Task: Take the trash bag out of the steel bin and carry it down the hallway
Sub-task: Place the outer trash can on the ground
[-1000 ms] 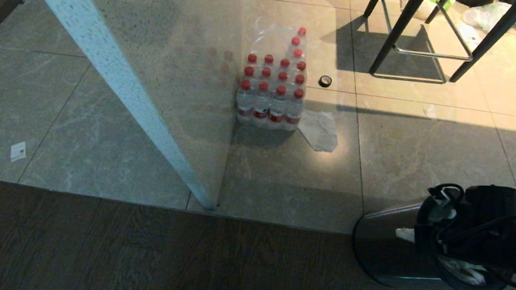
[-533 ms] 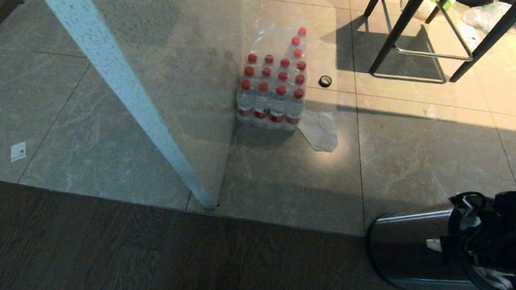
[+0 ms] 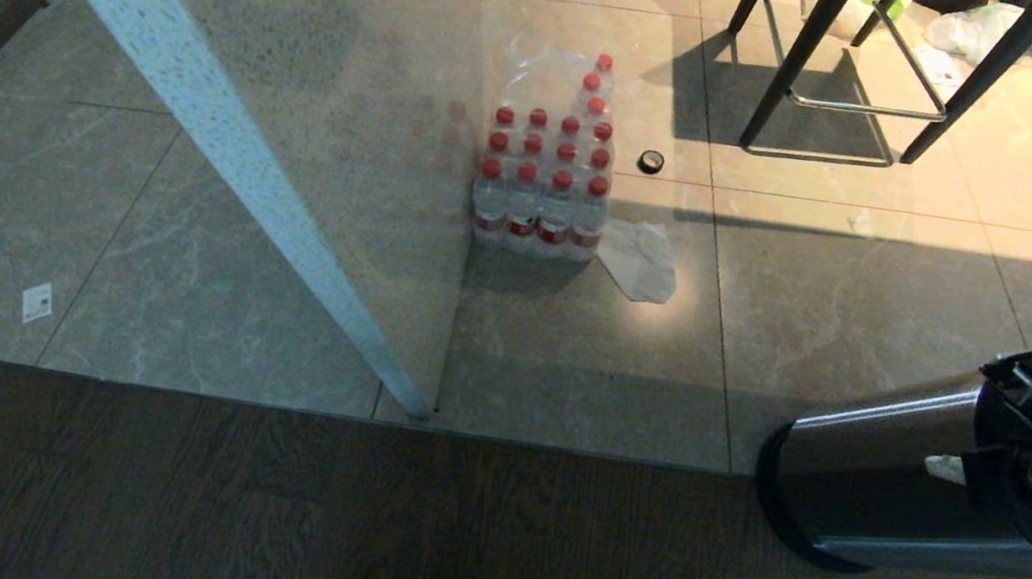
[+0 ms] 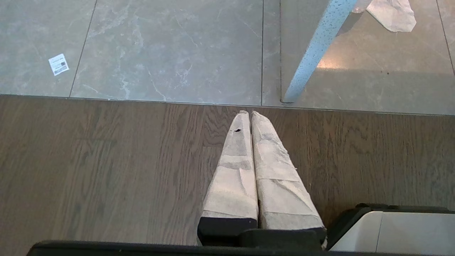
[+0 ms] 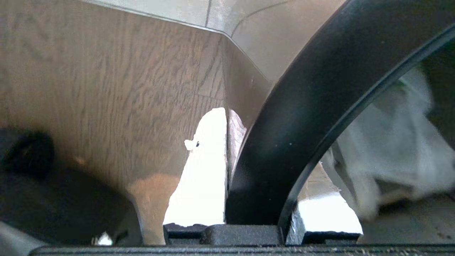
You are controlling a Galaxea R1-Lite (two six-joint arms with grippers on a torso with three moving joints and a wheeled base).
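The steel bin is roughly upright at the right of the head view, base to the left and mouth to the right. My right gripper is at its mouth. In the right wrist view that gripper is shut on the bin's black rim ring, one finger outside it and one inside. The white trash bag sits crumpled inside the bin, and the small white bit outside its mouth in the head view is my right gripper's finger. My left gripper hangs shut and empty over the wood floor. The hallway is out of view.
A wrapped pack of red-capped bottles stands on the tiles beside a white paper and a tape roll. A glass panel with a pale blue edge slants across the left. Black stool legs stand at the back.
The bin has shifted right, its mouth now at the picture's right edge, with my right gripper moving along on its rim.
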